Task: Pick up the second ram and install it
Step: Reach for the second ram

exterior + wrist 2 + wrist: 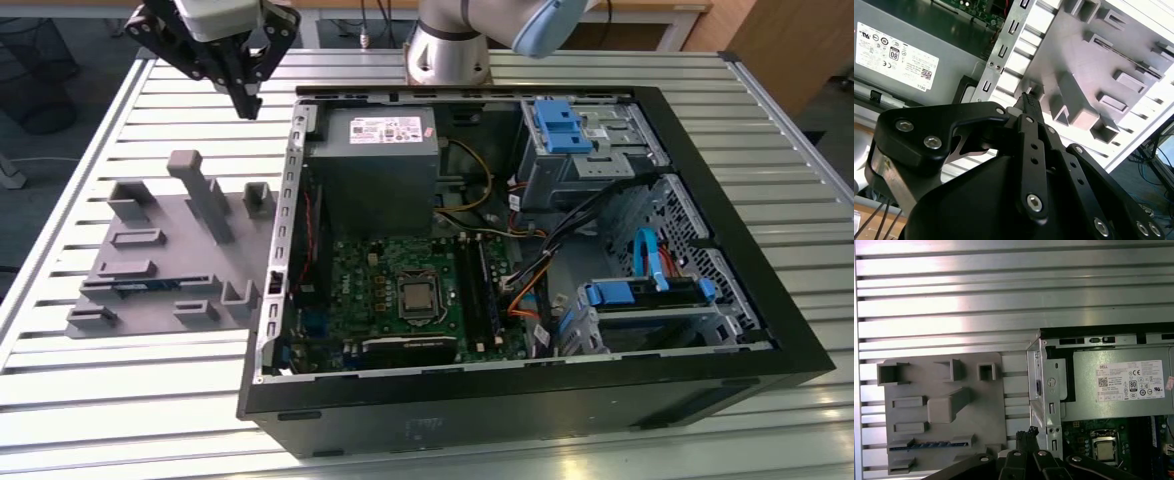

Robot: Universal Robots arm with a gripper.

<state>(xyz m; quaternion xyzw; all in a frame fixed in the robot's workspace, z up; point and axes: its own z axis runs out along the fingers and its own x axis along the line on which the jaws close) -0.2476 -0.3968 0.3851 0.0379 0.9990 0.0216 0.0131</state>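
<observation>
The second ram (929,444) is a thin blue-green stick standing on edge in a slot of the grey tray (944,385). In the exterior view the ram (140,284) sits near the tray's (147,250) front left. My gripper (247,105) hangs well above the table behind the tray, close to the case's back left corner. Its black fingers (1028,100) are pressed together with nothing between them, and their tips (1030,432) point down beside the case's metal edge. The gripper is far from the ram.
The open black computer case (534,400) lies on the slatted metal table (120,400). Inside are the green motherboard (374,270) with a silver processor (418,296), a grey power supply (380,150), blue drive brackets (561,125) and loose cables. Upright posts (200,190) rise from the tray.
</observation>
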